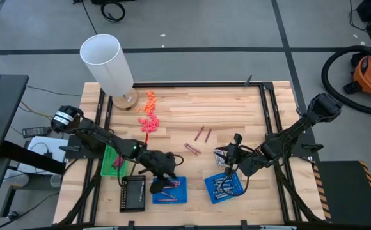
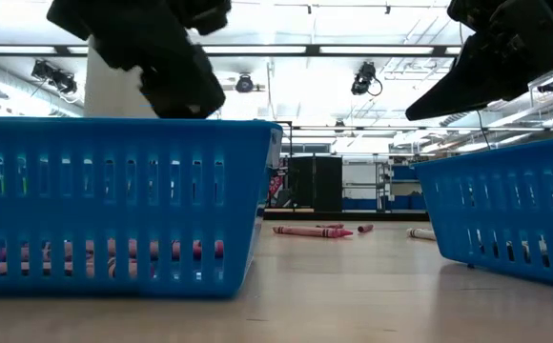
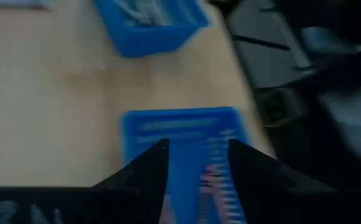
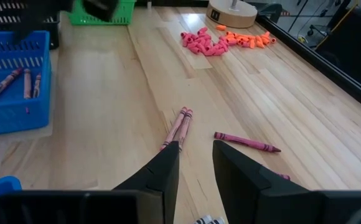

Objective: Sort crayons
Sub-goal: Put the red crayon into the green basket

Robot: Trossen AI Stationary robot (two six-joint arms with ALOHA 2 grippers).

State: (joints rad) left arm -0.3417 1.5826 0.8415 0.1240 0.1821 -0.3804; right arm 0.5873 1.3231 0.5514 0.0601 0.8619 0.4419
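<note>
Open bare wood mid-table; blocked by white cylinder at back-left, eraser pile, blue baskets in front.

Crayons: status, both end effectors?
Left end effector open over left blue basket. Right end effector open, empty. Crayons loose mid-table. Nothing blocking.

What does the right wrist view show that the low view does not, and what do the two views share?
Only the right wrist view shows the pink and orange pieces, the green basket, and the right gripper, open above the table. Only the low view shows the ceiling lights and shelves of the room behind. Both show the blue basket holding maroon crayons, and loose crayons lying on the wood.
</note>
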